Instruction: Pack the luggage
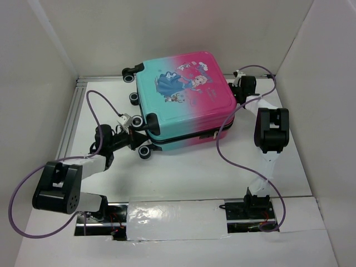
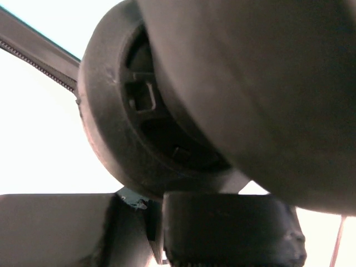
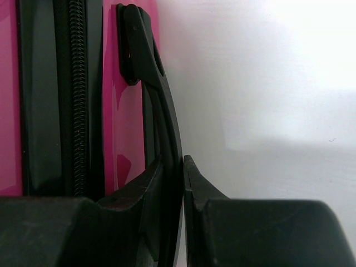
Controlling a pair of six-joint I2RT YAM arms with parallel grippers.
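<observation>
The luggage [image 1: 186, 94] lies flat and closed at the back middle of the table, its pink-to-teal printed shell facing up and its black wheels to the left. My left gripper [image 1: 139, 125] is at the wheel end, between two wheels. In the left wrist view one black wheel [image 2: 122, 111] fills the frame just beyond my gripper [image 2: 139, 222], whose jaws stand almost together with nothing seen between them. My right gripper [image 1: 238, 89] is at the pink right side. There it [image 3: 182, 167] is shut on the suitcase's thin black handle [image 3: 167, 122], next to the pink shell [image 3: 119, 111] and the zipper [image 3: 78, 94].
White walls enclose the table on three sides. An aluminium rail [image 1: 72, 111] runs along the left edge. Purple cables [image 1: 92, 105] loop off both arms. A strip of silver tape [image 1: 178, 219] lies between the arm bases at the front.
</observation>
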